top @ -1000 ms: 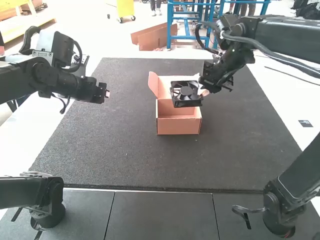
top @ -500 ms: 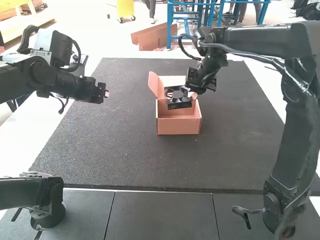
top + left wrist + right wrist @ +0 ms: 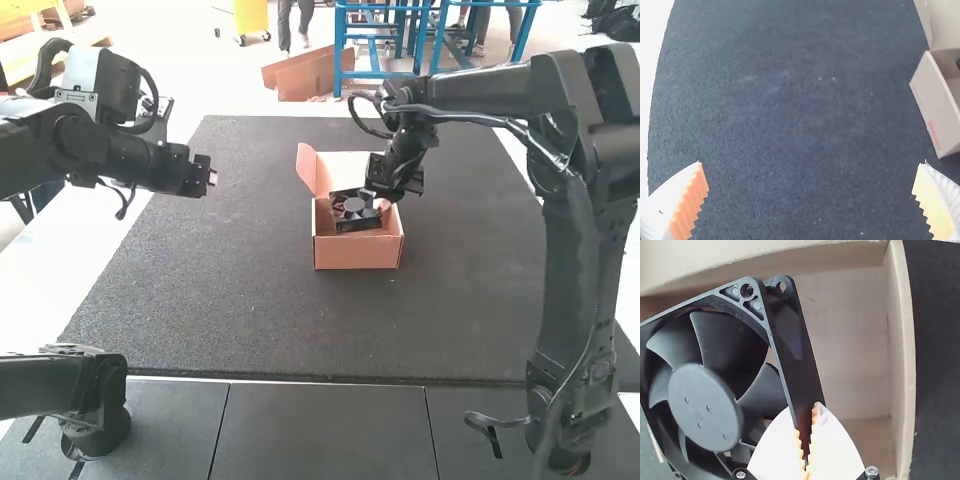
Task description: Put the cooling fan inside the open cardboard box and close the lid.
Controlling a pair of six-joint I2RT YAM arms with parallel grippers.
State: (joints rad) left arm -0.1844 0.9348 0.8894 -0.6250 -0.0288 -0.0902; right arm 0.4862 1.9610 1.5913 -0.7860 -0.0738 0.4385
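Observation:
A black square cooling fan [image 3: 358, 209] is tilted and partly down inside the open cardboard box [image 3: 357, 247] in the middle of the dark mat. My right gripper [image 3: 385, 190] is shut on the fan's frame; in the right wrist view the fan [image 3: 725, 390] hangs over the box's inside [image 3: 855, 360], pinched at one edge by the fingers [image 3: 812, 450]. The box's lid [image 3: 310, 170] stands up at its back left. My left gripper [image 3: 208, 177] hovers open over the mat, well left of the box [image 3: 940, 105], with nothing between its fingers [image 3: 687, 205].
The dark mat [image 3: 200, 290] covers the table around the box, with bare room in front and to the left. Other cardboard [image 3: 305, 70] lies on the floor beyond the table.
My right gripper has carried the fan left and down, from above the box's front right into the box opening. The left arm has shifted only slightly.

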